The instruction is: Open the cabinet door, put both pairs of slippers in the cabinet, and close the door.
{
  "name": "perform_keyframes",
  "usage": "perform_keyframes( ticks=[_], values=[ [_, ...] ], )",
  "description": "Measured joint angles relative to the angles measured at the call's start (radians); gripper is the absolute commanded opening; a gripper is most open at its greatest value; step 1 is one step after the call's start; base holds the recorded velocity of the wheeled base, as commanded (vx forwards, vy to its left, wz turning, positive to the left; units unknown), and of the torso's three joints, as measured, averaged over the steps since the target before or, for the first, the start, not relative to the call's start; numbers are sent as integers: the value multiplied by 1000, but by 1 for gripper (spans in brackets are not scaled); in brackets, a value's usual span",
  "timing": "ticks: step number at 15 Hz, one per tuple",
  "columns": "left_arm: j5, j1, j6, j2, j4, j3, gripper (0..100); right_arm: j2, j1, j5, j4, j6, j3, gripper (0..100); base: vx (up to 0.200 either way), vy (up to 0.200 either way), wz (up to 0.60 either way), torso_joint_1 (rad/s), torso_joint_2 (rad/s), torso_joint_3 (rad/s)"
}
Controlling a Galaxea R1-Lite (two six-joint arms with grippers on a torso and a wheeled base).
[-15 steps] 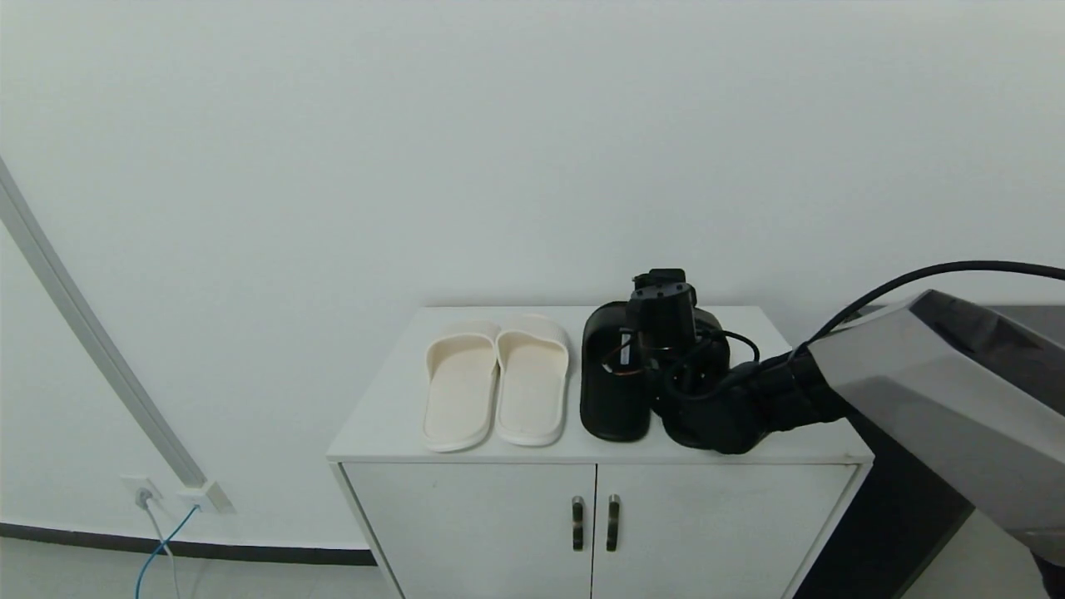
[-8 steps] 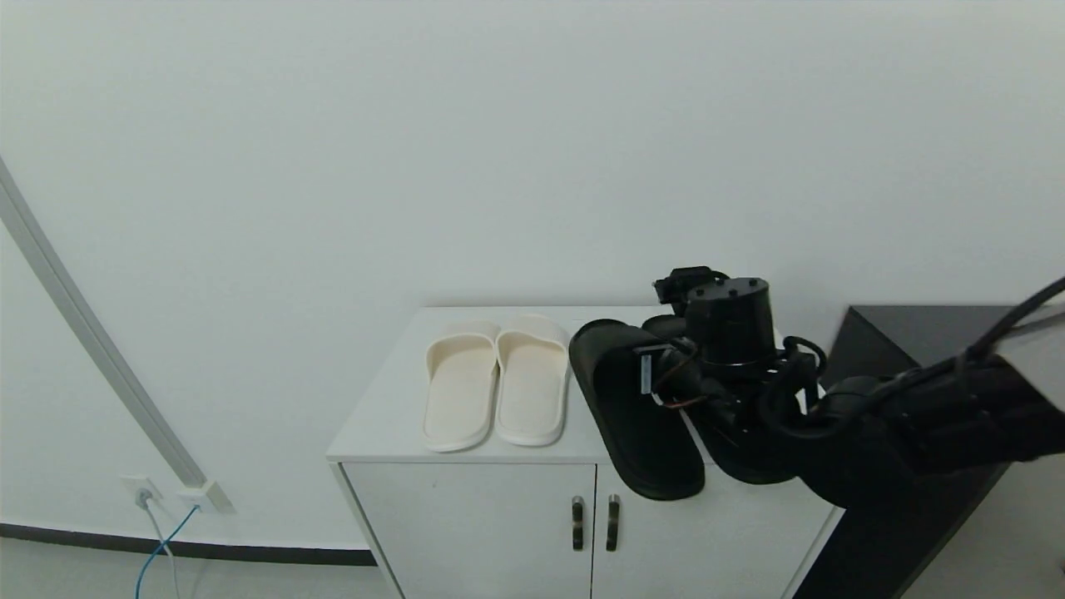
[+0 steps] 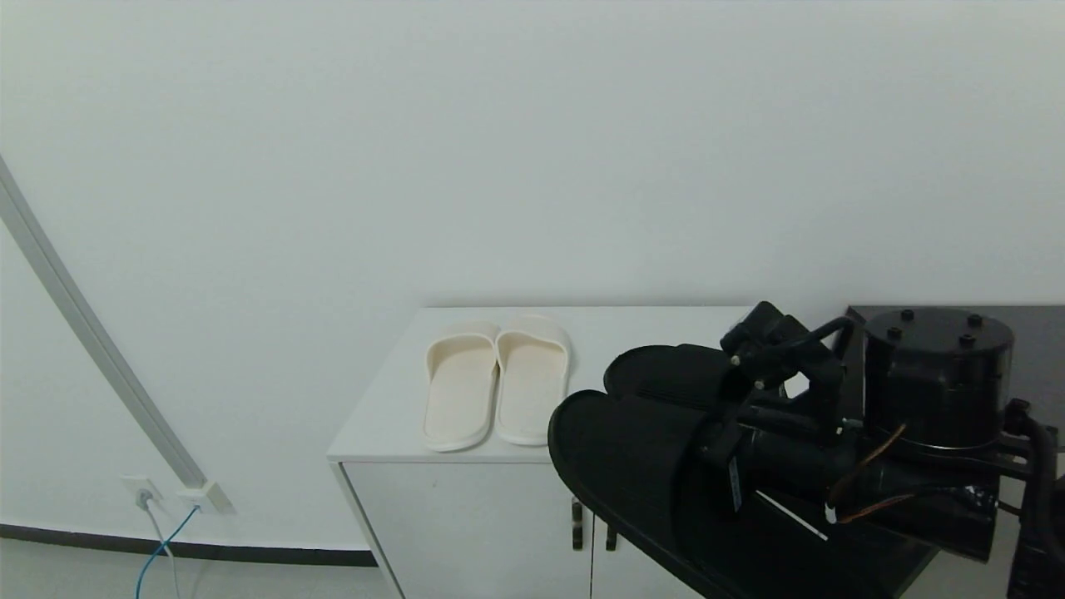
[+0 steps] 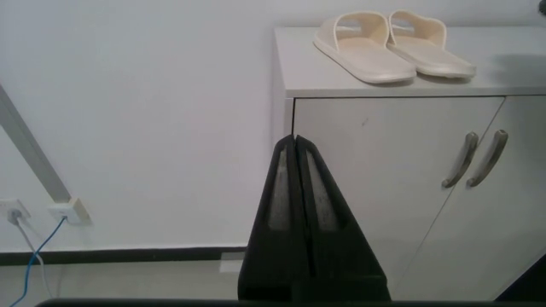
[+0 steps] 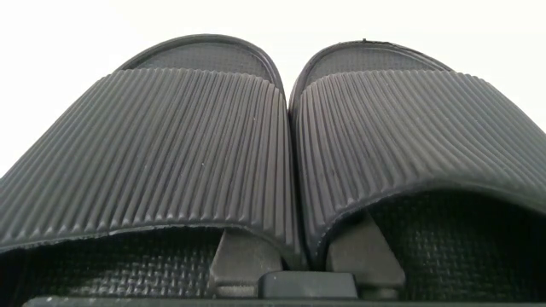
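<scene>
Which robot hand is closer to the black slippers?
Right. The right gripper holds both black slippers by their straps; the left gripper is out in front of the cabinet, apart from them.

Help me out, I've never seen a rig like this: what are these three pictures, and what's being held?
It's a two-armed robot. The wide picture comes from its head camera; the other two from wrist cameras. Its right gripper pinches the black slippers together, in the air before the white cabinet. The cream slippers lie on top. The left gripper is shut and empty; the doors are closed.
</scene>
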Motion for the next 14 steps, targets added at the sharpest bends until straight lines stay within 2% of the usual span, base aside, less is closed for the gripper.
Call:
perform_keyframes(
  ticks=[3,14],
  values=[
    [0,0,-1,0,0,0,0,1,1,19,-63,-26,33,0,0,0,0,0,0,0],
    [0,-1,-2,0,0,0,0,14,12,20,-63,-21,37,0,-200,0,0,3,0,4]
  ],
)
